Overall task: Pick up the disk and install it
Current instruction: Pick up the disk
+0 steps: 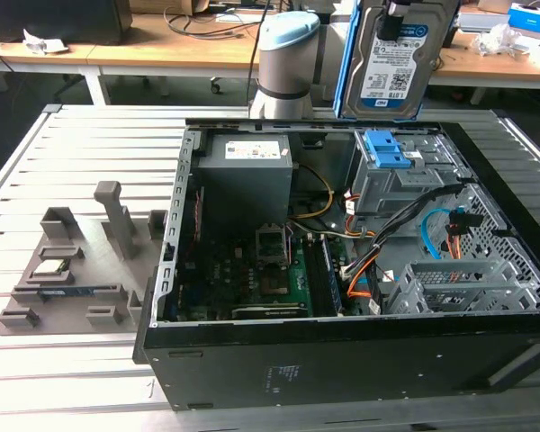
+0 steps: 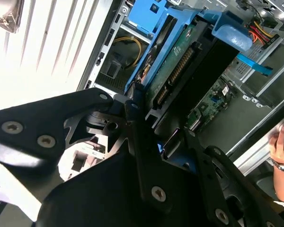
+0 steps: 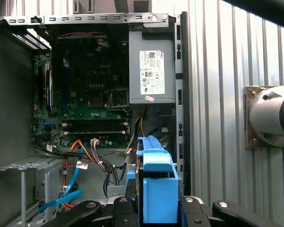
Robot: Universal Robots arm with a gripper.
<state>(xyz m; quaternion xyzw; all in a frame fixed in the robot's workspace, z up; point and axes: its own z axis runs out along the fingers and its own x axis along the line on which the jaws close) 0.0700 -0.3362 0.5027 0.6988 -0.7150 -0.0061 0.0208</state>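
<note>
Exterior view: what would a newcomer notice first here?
The disk, label outward, hangs in the gripper above the open case, near the exterior view's top right. Below it sits a cage with bright blue latches; a grey fixture lies on the exterior view's left.

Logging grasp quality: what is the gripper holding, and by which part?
The disk, clamped by its upper end in the gripper, hanging roughly upright above the open case.

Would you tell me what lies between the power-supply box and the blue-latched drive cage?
A yellow cable loops through that gap, seen in the exterior view.
</note>
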